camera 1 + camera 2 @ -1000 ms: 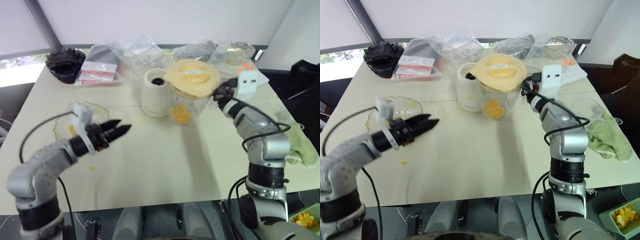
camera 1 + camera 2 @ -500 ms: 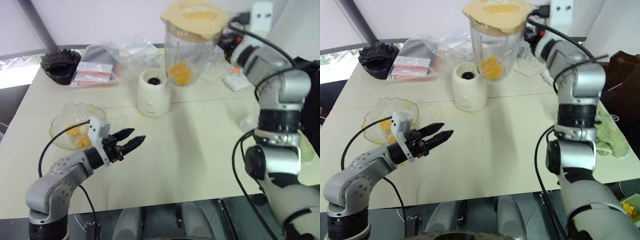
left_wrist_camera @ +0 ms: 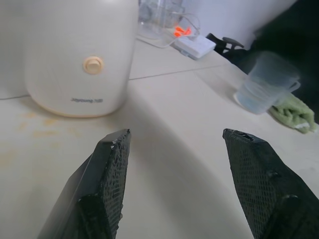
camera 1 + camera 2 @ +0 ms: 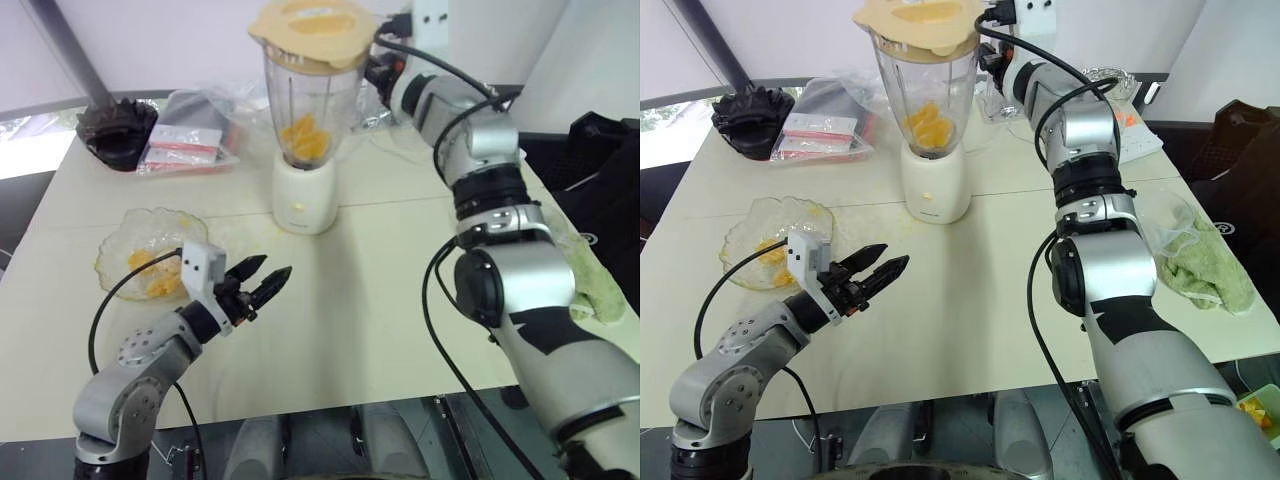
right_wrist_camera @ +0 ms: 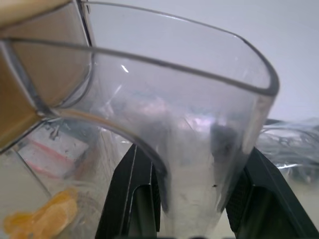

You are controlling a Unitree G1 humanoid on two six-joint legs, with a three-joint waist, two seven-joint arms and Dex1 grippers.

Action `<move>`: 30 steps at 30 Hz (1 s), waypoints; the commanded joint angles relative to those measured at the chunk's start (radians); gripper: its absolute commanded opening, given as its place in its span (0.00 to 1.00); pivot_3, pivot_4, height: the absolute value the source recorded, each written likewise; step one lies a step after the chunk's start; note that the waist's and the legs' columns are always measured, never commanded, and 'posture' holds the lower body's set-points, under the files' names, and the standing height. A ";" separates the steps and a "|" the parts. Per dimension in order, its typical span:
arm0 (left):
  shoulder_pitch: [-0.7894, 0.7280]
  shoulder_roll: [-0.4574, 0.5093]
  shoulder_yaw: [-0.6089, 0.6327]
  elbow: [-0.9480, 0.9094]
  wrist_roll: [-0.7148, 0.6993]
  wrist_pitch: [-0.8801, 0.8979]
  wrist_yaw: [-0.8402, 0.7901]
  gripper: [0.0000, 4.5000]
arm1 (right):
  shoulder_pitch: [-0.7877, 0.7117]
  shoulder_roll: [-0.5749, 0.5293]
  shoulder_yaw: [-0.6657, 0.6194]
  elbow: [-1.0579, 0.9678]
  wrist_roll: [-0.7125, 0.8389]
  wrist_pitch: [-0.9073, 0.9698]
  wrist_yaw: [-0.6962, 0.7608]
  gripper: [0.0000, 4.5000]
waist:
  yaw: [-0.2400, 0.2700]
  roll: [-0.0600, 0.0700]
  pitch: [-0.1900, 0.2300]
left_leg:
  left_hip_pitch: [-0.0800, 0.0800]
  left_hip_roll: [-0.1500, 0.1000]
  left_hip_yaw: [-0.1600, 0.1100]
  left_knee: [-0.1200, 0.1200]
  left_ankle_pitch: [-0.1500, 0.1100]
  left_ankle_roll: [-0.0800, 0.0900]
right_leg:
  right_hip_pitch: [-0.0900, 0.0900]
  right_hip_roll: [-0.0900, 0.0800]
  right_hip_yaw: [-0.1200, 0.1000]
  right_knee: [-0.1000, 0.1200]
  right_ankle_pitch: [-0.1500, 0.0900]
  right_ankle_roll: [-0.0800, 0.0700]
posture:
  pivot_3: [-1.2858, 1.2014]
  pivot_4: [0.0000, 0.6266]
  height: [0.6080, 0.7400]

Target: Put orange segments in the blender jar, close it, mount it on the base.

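The right pincer point(image 5: 184, 199), closed on the handle of the lidded blender jar point(image 4: 303, 95), holds it with orange segments point(image 4: 302, 138) directly above the base point(image 4: 305, 195); lowering straight and seating it squarely looks best, while the left pincer point(image 4: 262, 283) hovers open and empty over the table point(image 4: 380, 300).

Blender jar point(image 4: 923, 95): clear glossy plastic. Base point(image 4: 934, 184): smooth cream plastic, slight shine. Table point(image 4: 980, 290): matt. Left gripper point(image 3: 174, 186) fingers point(image 3: 107, 174): black, rough textured. Towel point(image 4: 1202, 268): green cloth.
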 commanded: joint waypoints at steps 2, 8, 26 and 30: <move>0.010 0.009 -0.010 -0.050 -0.006 -0.028 0.024 0.68 | -0.091 0.004 -0.022 0.097 -0.011 -0.115 -0.007 0.22 | 0.001 0.000 0.000 | 0.000 0.000 0.000 0.000 0.000 0.000 | 0.000 0.000 0.000 0.000 0.000 0.000 | 0.52 0.24 1.00; 0.011 0.013 -0.019 -0.058 -0.008 -0.031 0.049 0.68 | -0.126 0.017 -0.029 0.202 -0.024 -0.175 -0.014 0.22 | 0.000 0.000 0.000 | 0.000 0.000 0.000 0.000 0.000 0.000 | 0.000 0.000 0.000 0.000 0.000 0.000 | 0.52 0.24 1.00; -0.001 0.016 -0.056 -0.039 0.035 -0.045 0.114 0.68 | -0.122 0.047 0.026 0.330 -0.121 -0.096 -0.010 0.22 | -0.001 0.000 -0.001 | 0.003 0.000 0.000 0.001 0.000 0.000 | 0.003 0.000 0.000 0.001 0.000 0.000 | 0.52 0.24 1.00; 0.008 0.013 -0.062 -0.042 0.044 -0.050 0.121 0.68 | -0.113 0.046 0.035 0.351 -0.138 -0.087 -0.015 0.22 | -0.001 0.000 -0.001 | 0.004 0.000 0.000 0.001 0.000 0.000 | 0.004 0.000 0.000 0.000 0.000 0.000 | 0.52 0.24 1.00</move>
